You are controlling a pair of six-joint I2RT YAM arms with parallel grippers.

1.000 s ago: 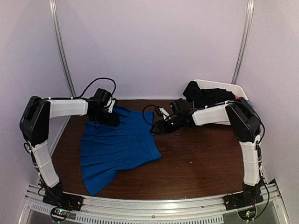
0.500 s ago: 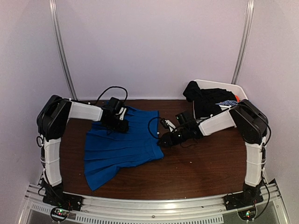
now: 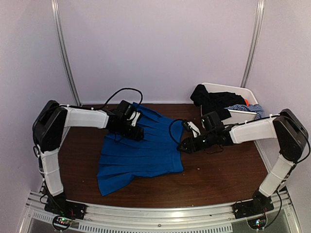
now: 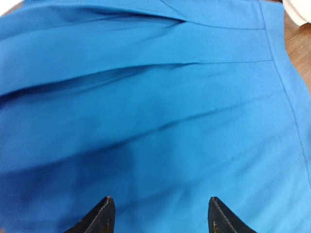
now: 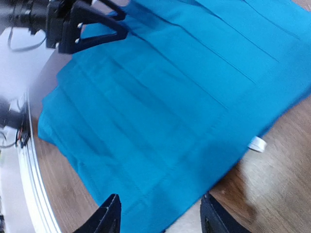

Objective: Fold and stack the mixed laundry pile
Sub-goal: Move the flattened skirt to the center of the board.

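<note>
The royal-blue pleated garment (image 3: 141,155) lies spread flat on the brown table. My left gripper (image 3: 136,133) rests on its far left part, jaws apart, with blue cloth (image 4: 155,97) filling the view between the fingertips (image 4: 159,213). My right gripper (image 3: 183,147) is at the garment's right edge, jaws apart over the cloth's border (image 5: 160,213). The blue cloth (image 5: 160,97) and the left gripper (image 5: 87,26) show in the right wrist view. The black garment (image 3: 214,101), the speckled one (image 3: 243,107) and a bit of orange-red (image 3: 247,102) sit in the tub.
The white plastic tub (image 3: 243,90) stands at the back right corner. A small white label (image 5: 257,144) sticks out from the garment's edge. Bare wood table (image 3: 223,170) lies to the right and front. A metal rail (image 3: 155,213) runs along the near edge.
Both arms have moved to the right, and the blue garment has slid right with them across the table. The right arm is now stretched out nearer the front edge.
</note>
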